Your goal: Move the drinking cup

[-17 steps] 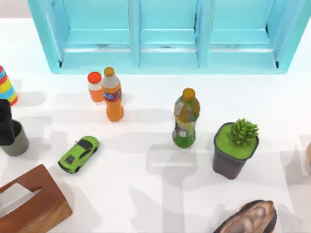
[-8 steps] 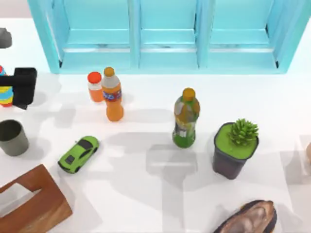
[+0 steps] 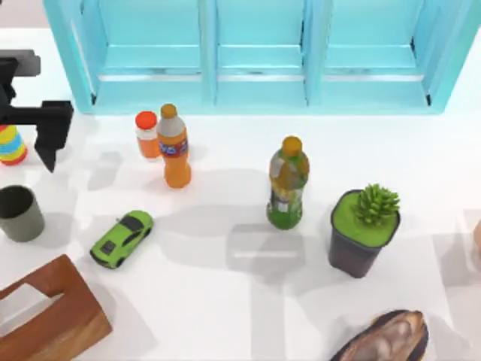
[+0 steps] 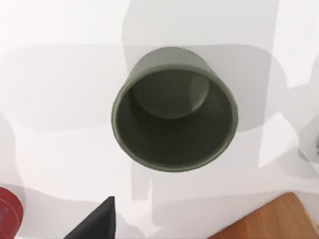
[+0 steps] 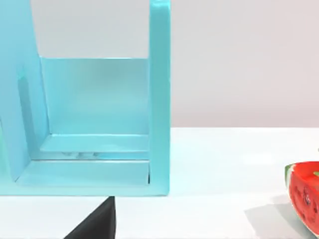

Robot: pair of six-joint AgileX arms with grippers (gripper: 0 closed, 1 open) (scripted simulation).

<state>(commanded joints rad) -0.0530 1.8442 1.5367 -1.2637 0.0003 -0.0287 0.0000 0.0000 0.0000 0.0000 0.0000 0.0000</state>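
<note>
The cup (image 3: 18, 213) stands upright on the white table (image 3: 225, 301) at the top view's left edge, and everything else is placed from it. Nearest to it, toward the front edge, lies a wooden box (image 3: 46, 320), close beside but not touching. To the right of the cup, near it, sits a green toy car (image 3: 122, 238) pointing slantwise. Farther back from the cup, along the same left edge, stands a rainbow-striped object (image 3: 10, 144), and just by that hangs the left gripper (image 3: 46, 143), raised above the table, apart from the cup and holding nothing. Whether its fingers are spread or pressed together cannot be told. In the left wrist view the cup (image 4: 174, 108) is seen from straight above, its mouth open and its inside dark, with a corner of the wooden box (image 4: 269, 221) nearby.

Farther right of the cup and back stand a small orange-capped bottle (image 3: 147, 134) and a taller orange bottle (image 3: 173, 147), just beside each other. Well to the right stands a green bottle (image 3: 287, 183), then a dark pot with a green plant (image 3: 364, 232). Along the back of the table runs a blue shelf (image 3: 255, 56). The right wrist view shows the blue shelf (image 5: 99, 129) and a watermelon slice (image 5: 303, 191).
</note>
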